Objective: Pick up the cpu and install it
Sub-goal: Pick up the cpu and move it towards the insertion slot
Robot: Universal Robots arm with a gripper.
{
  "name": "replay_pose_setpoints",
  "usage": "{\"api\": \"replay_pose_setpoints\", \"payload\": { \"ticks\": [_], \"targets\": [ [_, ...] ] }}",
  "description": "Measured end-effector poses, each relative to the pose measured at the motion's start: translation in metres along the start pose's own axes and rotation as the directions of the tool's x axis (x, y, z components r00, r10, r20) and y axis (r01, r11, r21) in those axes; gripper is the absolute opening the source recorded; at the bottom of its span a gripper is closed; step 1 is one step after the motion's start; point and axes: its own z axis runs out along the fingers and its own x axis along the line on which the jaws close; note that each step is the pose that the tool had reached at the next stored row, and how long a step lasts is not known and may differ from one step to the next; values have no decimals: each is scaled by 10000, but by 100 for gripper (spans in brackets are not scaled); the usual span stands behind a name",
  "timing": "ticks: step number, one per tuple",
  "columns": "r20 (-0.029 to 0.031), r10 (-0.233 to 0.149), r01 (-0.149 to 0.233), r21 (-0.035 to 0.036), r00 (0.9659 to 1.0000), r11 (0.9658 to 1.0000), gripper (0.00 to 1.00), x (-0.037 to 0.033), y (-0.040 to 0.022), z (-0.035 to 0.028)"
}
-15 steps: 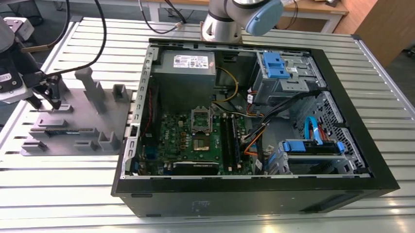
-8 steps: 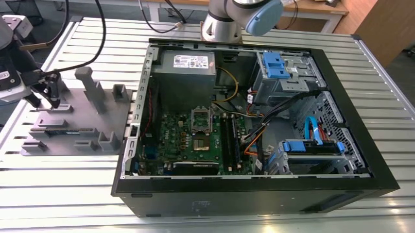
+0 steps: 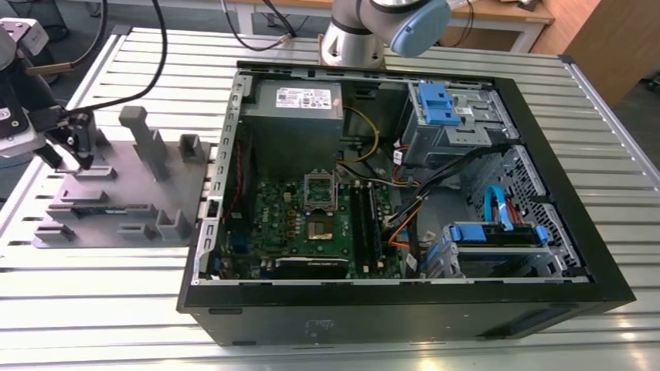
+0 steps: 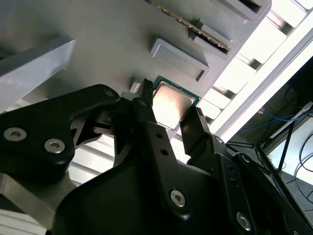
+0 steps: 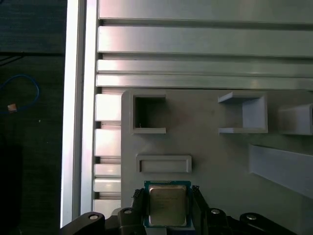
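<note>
Cpu (image 5: 167, 208): held between the gripper's fingers above the grey tray's (image 5: 210, 147) edge, well apart from the computer case (image 3: 413, 313).
Gripper (image 5: 167, 193): astride it; clamped on it.
Handling: judged light, stiff, fragile (slick lid); best held by opposite edges.

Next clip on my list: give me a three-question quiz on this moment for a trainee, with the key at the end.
1. True or false: the cpu is already seated in the motherboard socket.
2. In the exterior view, where is the gripper? A) over the grey fixture tray at the exterior view's left; B) inside the computer case; C) above the blue drive bays.
3. Fill in: in both wrist views, the thing nearest the gripper is the ____.
Key: 1 false, it is in the gripper; 2 A; 3 cpu.
</note>
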Motion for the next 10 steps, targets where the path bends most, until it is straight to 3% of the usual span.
{"api": "replay_pose_setpoints", "payload": {
  "ticks": [10],
  "targets": [
    [-1,0,0,-7,10000,10000,47,0,2,-45]
  ]
}}
